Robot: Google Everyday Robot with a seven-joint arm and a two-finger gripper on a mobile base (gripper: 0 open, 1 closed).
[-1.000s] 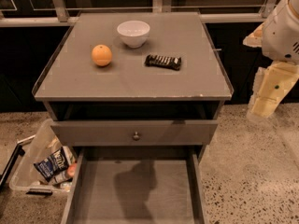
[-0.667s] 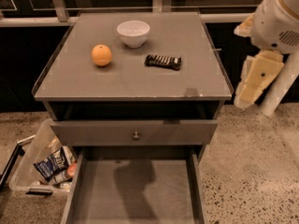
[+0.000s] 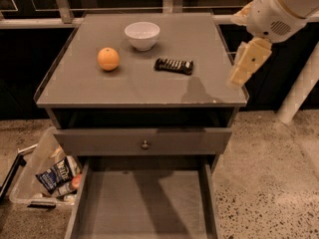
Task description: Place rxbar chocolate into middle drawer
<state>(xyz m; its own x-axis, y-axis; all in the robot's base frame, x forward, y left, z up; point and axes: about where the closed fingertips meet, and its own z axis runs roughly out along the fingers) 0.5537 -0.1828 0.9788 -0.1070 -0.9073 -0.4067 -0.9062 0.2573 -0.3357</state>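
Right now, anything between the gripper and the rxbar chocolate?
Nothing. In the camera view, only bare cabinet top separates the rxbar chocolate from the gripper, which hangs by the top's right-hand edge.

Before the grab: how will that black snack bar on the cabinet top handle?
The snack bar lies flat and low, so it is probably light and will not roll, unlike the orange. Its glossy wrapper likely slides on the smooth cabinet top if nudged. The gripper hangs by the top's right edge, apart from the bar.
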